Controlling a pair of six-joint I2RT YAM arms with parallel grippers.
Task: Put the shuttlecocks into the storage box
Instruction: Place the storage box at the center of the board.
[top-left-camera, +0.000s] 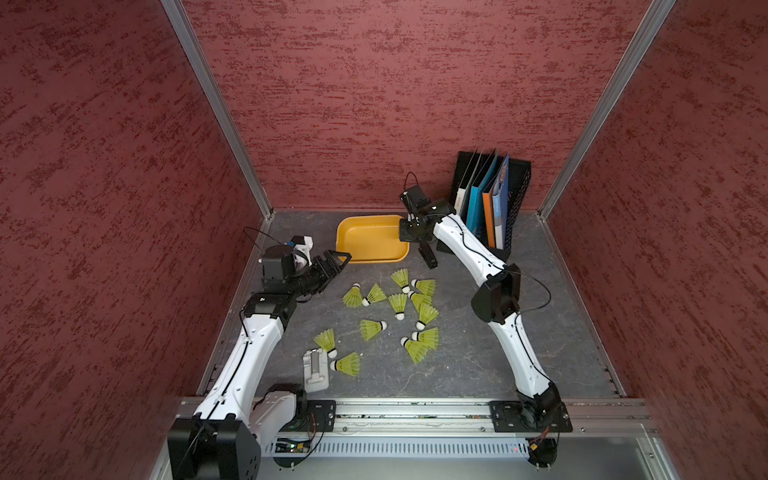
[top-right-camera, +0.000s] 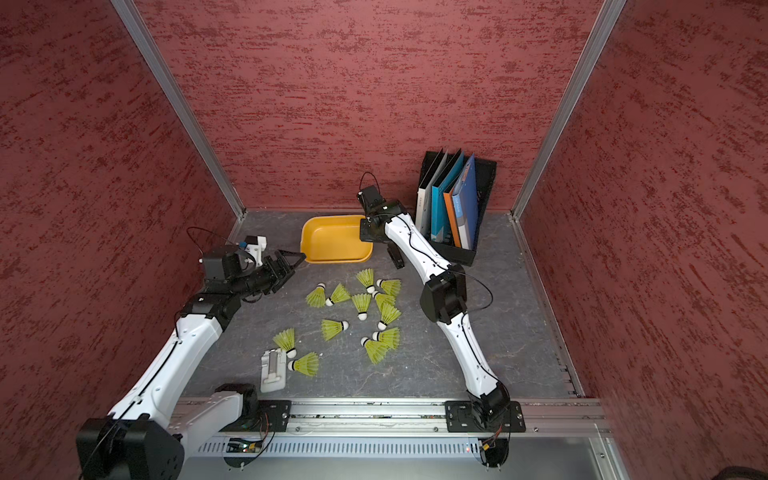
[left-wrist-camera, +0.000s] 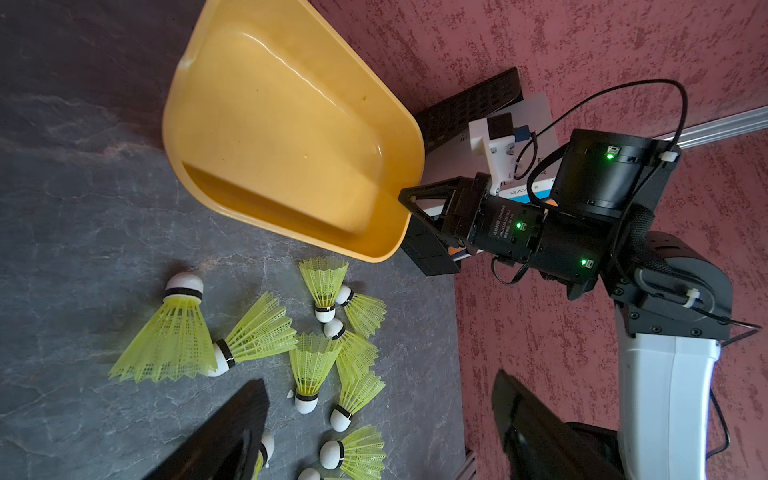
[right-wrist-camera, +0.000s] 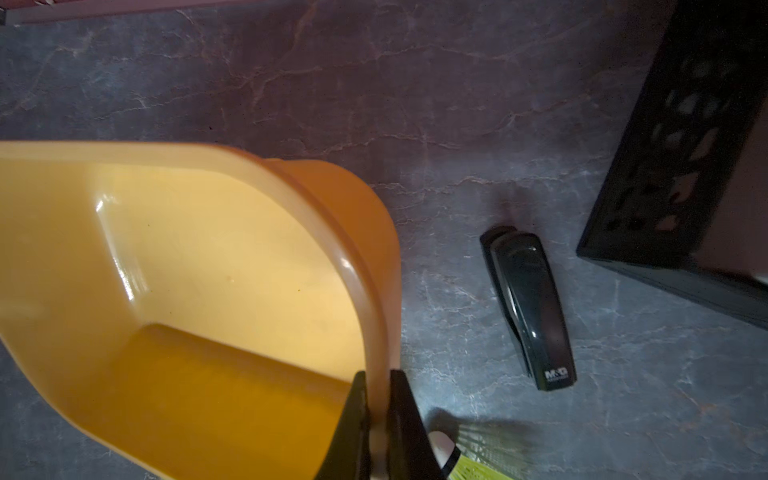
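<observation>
Red textured walls enclose a grey marbled counter. The box stands at its far side, empty, with the rack off to one side and a stapler just beside it. About a dozen shuttlecocks lie loose on the counter nearer the arm bases. None is in the box, and several in the cluster touch or overlap.

The right hand is closed on the box's rim at its near right corner, one jaw inside the wall and one outside. The left hand hovers near the opposite near corner, jaws spread wide, with nothing between them.

We judge the step to be steadying or shifting the box while the left hand stays near the opposite near corner. To do it well, we hold the rim firmly and the box flat, so the thin wall neither flexes nor tips. If we slide the box, we steer clear of the stapler and stop short of the nearest skirts. Later, we lower the left hand over an outlying shuttlecock, not the tangle, and close gently near the white tip, since the mesh skirt looks likely to crush or spring away.
</observation>
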